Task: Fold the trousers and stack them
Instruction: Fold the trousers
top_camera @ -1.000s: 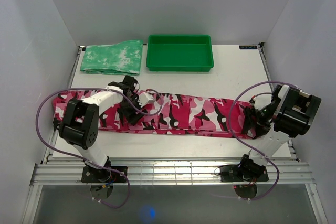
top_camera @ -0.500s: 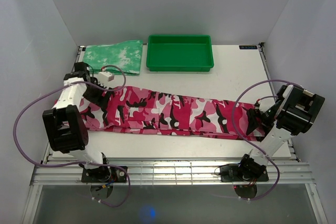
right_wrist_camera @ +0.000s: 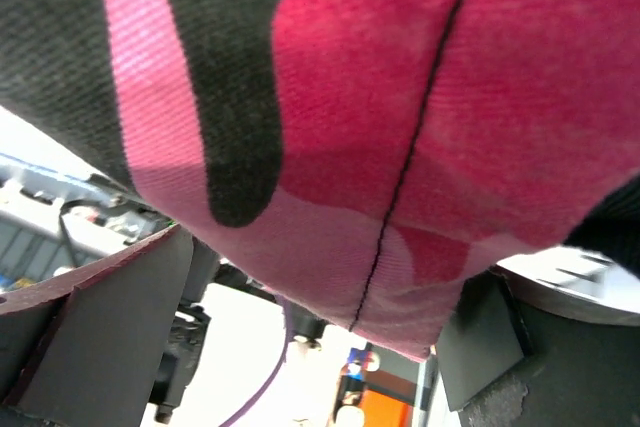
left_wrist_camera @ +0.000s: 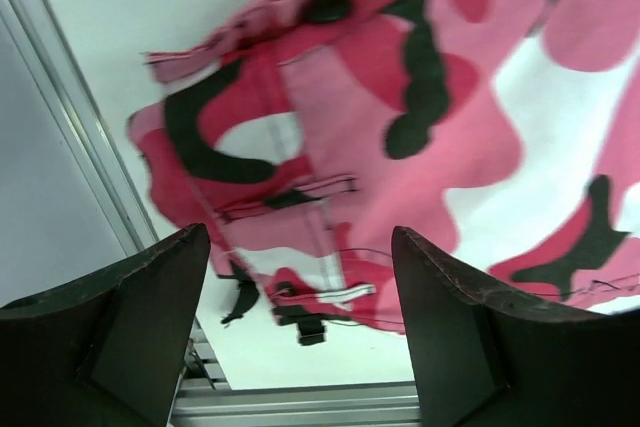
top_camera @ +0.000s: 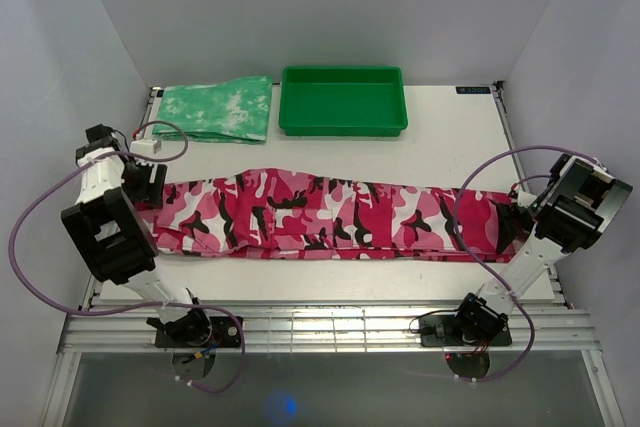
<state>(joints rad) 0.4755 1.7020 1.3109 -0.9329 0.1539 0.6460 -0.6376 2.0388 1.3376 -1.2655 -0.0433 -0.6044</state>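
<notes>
The trousers (top_camera: pixel 330 212), in pink, white and black camouflage, lie stretched out flat, left to right, across the middle of the table. My left gripper (top_camera: pixel 140 182) hovers over their left end. In the left wrist view it (left_wrist_camera: pixel 300 297) is open, with nothing between its fingers (left_wrist_camera: pixel 150 327), and the trousers' (left_wrist_camera: pixel 440 97) end with seams and a loose thread lies below it. My right gripper (top_camera: pixel 512 224) is at their right end. In the right wrist view its jaws (right_wrist_camera: pixel 335 267) stand wide apart, and the trousers' (right_wrist_camera: pixel 330 77) edge hangs loose across the gap.
A green tray (top_camera: pixel 343 102) sits at the back centre of the table. A folded mottled green-and-white cloth (top_camera: pixel 213 109) lies to its left. A metal rail (left_wrist_camera: pixel 60 97) runs along the table's left edge, and white walls close in both sides.
The left gripper swept from left of the middle of the trousers to their left end, and the cloth now lies longer and flatter. The right gripper drew back to the right and its jaws widened.
</notes>
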